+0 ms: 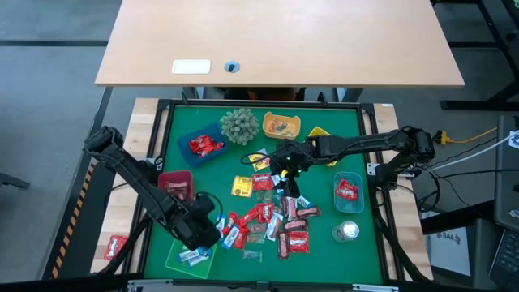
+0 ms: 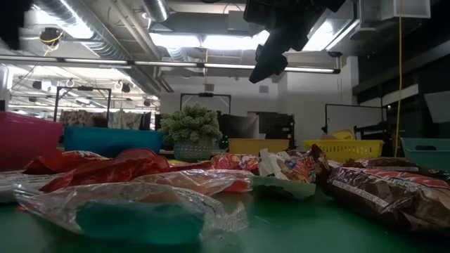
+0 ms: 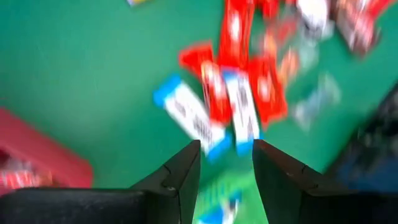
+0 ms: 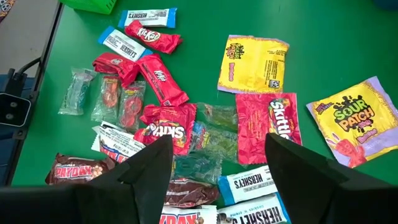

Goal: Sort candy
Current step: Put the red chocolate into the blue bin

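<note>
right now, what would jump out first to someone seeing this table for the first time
The heap of candy in red, yellow, blue-white and clear wrappers sprawls across the middle of the green table, with coloured trays around it. The right gripper hovers open just above the heap's far edge. The left gripper hangs with fingers apart at the near left, beside a green tray holding blue-white packets.

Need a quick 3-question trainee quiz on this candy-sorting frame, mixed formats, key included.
1. True or false: the right end effector hangs open above the candy pile.
2. Which tray holds red packets? A) blue tray B) yellow tray C) neither
3. Fill in: the left end effector is over the ____ tray at the mat's front left.

Key: 1 true; 2 A; 3 green
</note>
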### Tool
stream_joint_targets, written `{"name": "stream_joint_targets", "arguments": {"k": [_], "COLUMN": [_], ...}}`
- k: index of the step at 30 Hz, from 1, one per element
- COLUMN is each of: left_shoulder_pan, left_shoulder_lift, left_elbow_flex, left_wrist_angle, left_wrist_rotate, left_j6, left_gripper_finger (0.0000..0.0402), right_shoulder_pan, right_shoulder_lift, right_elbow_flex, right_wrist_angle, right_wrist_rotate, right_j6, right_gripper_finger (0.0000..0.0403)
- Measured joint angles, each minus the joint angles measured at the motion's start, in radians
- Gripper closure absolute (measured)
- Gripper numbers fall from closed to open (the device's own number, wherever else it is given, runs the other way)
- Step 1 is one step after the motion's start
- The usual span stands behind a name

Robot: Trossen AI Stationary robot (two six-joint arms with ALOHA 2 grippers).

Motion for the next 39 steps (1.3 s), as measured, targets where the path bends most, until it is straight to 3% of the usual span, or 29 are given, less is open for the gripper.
{"name": "stream_joint_targets", "arguments": {"k": [4,11,15,24,39], "left_shoulder_pan": [0.033,0.109,0.153,0.208,0.209], "left_shoulder_lift": [0.0,0.059,0.109,0.2,0.34], "left_elbow_flex": [0.0,0.0,0.0,0.0,0.0], "left_wrist_angle": [0.003,0.048,0.072,0.146,0.229], "left_wrist_rotate": [-0.124,-0.135,-0.11,0.048,0.049], "left_j6": [0.013,0.077,0.078,0.078,0.129], "left_gripper_finger": [0.027,0.0269,0.0269,0.0269,0.0269], "right_shoulder_pan": [0.0,0.0,0.0,0.0,0.0], "right_shoulder_lift": [0.0,0.0,0.0,0.0,0.0], "right_elbow_flex": [0.0,0.0,0.0,0.0,0.0], "right_wrist_angle": [0.0,0.0,0.0,0.0,0.001], "right_wrist_rotate": [0.0,0.0,0.0,0.0,0.0], "right_j6": [0.0,0.0,0.0,0.0,0.0], "right_gripper_finger": [0.015,0.015,0.015,0.015,0.015]}}
